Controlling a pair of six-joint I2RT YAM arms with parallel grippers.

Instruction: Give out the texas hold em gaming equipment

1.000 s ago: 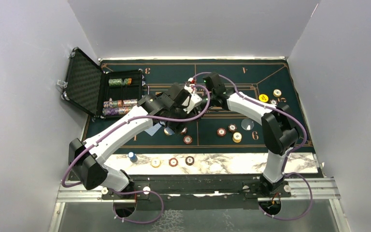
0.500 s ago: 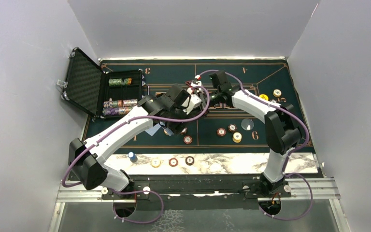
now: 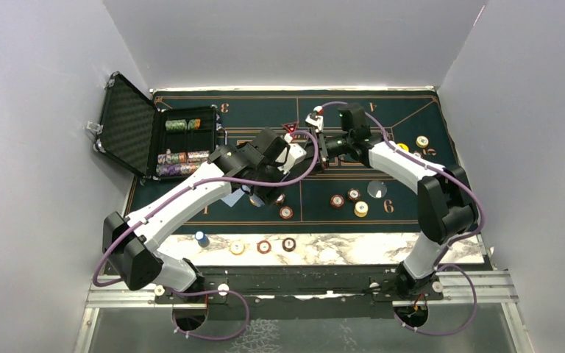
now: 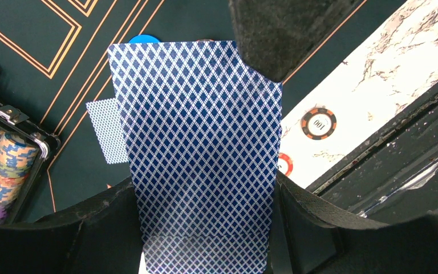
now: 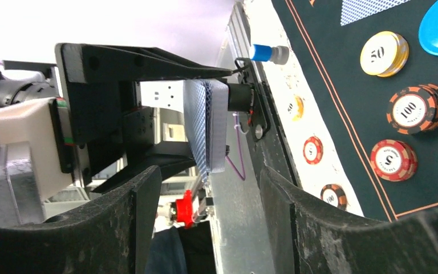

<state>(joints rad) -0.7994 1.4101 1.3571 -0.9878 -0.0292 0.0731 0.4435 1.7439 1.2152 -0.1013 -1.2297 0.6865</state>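
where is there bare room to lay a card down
Free: the far right corner of the dark green felt mat, past the 4, and the white marble ledge right of its three round chips. Crowded: mid-mat, among the scattered chips.

"50" on yellow chip [image 5: 384,53], "100" on orange-black chip [image 5: 419,109], "5" on red chip [image 5: 393,160].

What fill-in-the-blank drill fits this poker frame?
1. The left pincer is shut on a diamond-patterned stack of playing cards whose backs are white and ___.
2. The right pincer faces that stack with its jaws ___.
3. The orange-and-black round chip on the white marbled strip reads ___.
4. A single diamond-patterned card lies face ___ on the dark green felt mat.

Missing words: blue; open; 100; down.
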